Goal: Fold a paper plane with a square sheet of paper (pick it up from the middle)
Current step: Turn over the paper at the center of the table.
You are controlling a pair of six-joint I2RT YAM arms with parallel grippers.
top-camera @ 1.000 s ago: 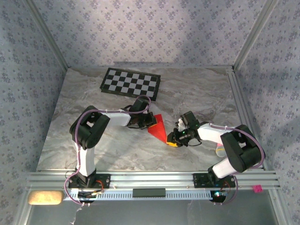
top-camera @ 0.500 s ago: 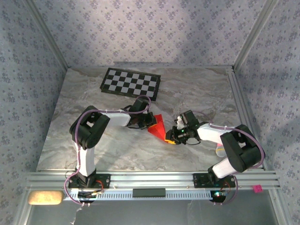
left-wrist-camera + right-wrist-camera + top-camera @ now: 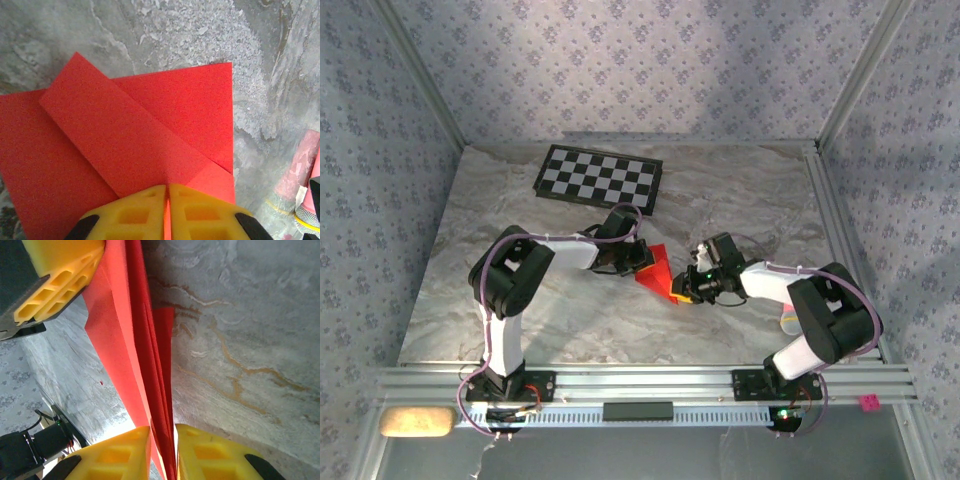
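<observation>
1. Progress (my judgement): the task is approx. at its middle. The thin bright red paper sheet (image 3: 657,272) is no more a flat square. In the top view it is a pointed wedge, so the first folds are done.
2. Left to do, as far as I can judge: more folds + a sharp centre crease. The shape is not yet a slim dart w/ wings, so there is no finished plane.
3. Where: the sheet is held between both arms, about mid of the grey marble-pattern table (image 3: 570,320). It is nearer to the arm bases than the black-and-white checkerboard (image 3: 598,178) and apart from it. If its lower edge touches the table, I cannot tell.
4. Look, left wrist view: one long diagonal flap lies folded over the layer below, w/ a straight, clean crease. A square corner of the lower layer shows at upper right. The surface is matte, w/ no tear or crumple visible.
5. Look, right wrist view: the sheet is seen edge-on, w/ several layers close together, standing roughly upright over the table.
6. Left jaws: the yellow pads (image 3: 200,215) are pressed together w/ only a thin red line between them, i.e. closed on the sheet's edge.
7. Right jaws: the yellow pads (image 3: 210,455) stand w/ a narrow gap and the folded layers pass between them. This looks as a pinch on the sheet, at the side opposite to the left jaws.
</observation>
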